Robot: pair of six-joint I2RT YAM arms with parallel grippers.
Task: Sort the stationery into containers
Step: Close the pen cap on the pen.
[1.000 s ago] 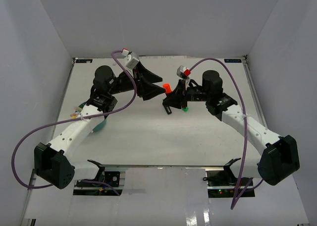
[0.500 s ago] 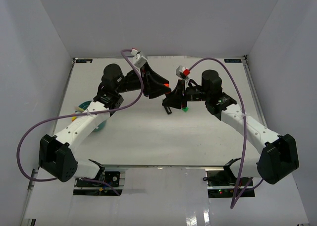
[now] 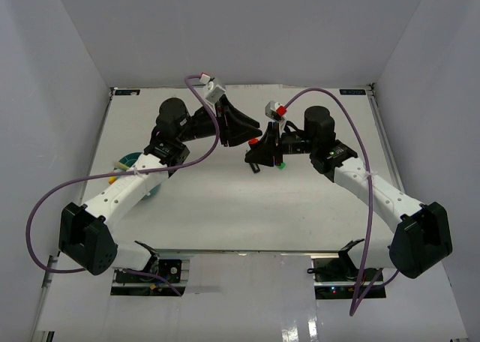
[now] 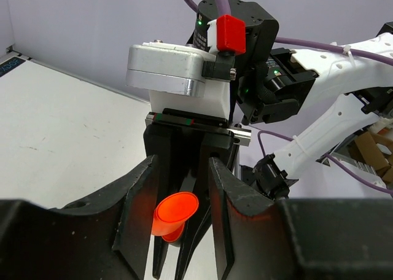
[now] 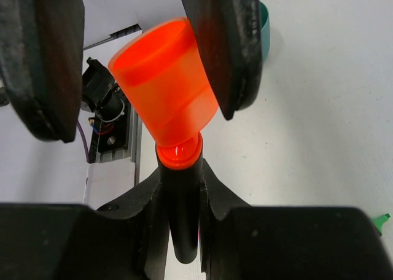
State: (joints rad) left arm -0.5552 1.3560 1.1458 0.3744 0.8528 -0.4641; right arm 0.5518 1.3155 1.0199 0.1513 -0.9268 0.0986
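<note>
A: What do we find on the white table point(image 3: 225, 199)?
B: Above it, the right gripper point(image 5: 180, 185) pinches a black marker point(image 5: 179, 231) upright; the left gripper point(image 4: 181, 191) stands spread around its orange cap point(image 5: 164, 83). The left arm point(image 3: 120, 196) partly hides the teal tub point(image 3: 129, 162).

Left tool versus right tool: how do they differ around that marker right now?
The right tool is shut on the black marker; the left tool is open, straddling the orange cap with a gap visible. The right tool's jaws stand narrow, the left tool's wider. Both are lined up on the same marker.
</note>
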